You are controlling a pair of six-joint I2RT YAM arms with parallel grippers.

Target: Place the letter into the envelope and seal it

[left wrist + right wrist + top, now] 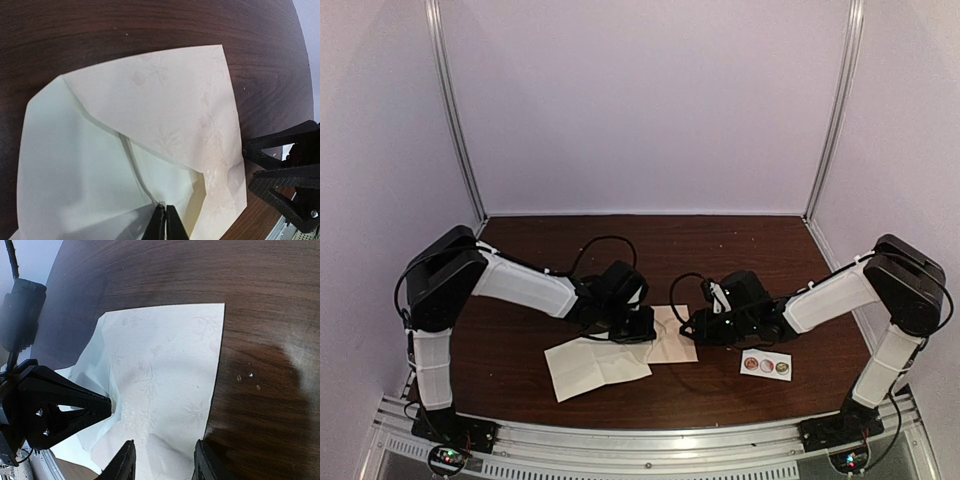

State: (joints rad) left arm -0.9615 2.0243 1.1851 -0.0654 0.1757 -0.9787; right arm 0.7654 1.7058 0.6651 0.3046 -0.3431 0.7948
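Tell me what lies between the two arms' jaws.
The small pale tan paper envelope lies between them on the dark wooden table, clearest in the top view.

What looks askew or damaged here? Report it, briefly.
The letter lies creased and skewed, most of it outside the envelope and not squared with its mouth. The left claw is pinched shut on the letter's edge. Nothing looks torn or spilled.

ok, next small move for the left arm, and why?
Probably slide the letter into the envelope. The left gripper is shut at the letter's edge, most of the sheet lies outside the envelope, and the right gripper stands open over its other end.
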